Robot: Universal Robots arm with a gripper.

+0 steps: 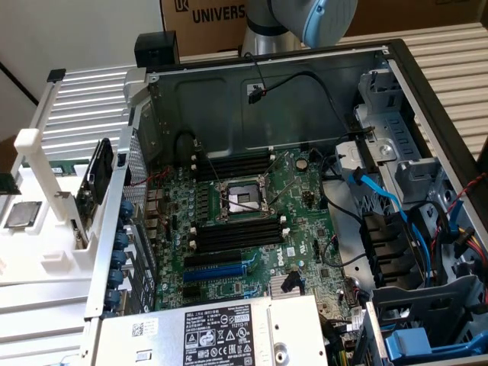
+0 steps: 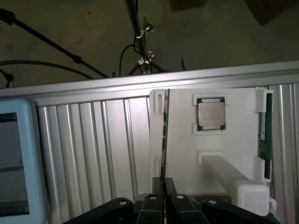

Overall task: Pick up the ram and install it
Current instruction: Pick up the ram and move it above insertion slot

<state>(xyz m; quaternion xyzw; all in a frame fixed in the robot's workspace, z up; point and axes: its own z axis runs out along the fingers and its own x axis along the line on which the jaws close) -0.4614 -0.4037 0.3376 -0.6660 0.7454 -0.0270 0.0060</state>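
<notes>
**Claw clamped on the ram at the white holder**

Closest to your wrist camera, the claw (image 2: 163,200) has its fingers (image 2: 152,205) pressed together on the near end of the ram (image 2: 163,135). You see the ram edge-on, running along the white holder (image 2: 182,154) with its far end at a notch. A lit screen (image 2: 14,163) and the ribbed worktop (image 2: 93,149) lie to one side of it, a processor chip (image 2: 211,114) and a second green stick (image 2: 264,130) to the other. In the exterior view, your arm's grey joint (image 1: 305,19) hangs above the back wall of the open case (image 1: 320,84).

The ram (image 2: 164,135) stands edge-on, its chips and label hidden; the end effector (image 2: 163,183) pinching it is cut by the frame edge; text on the screen (image 2: 14,158) is blurred
</notes>
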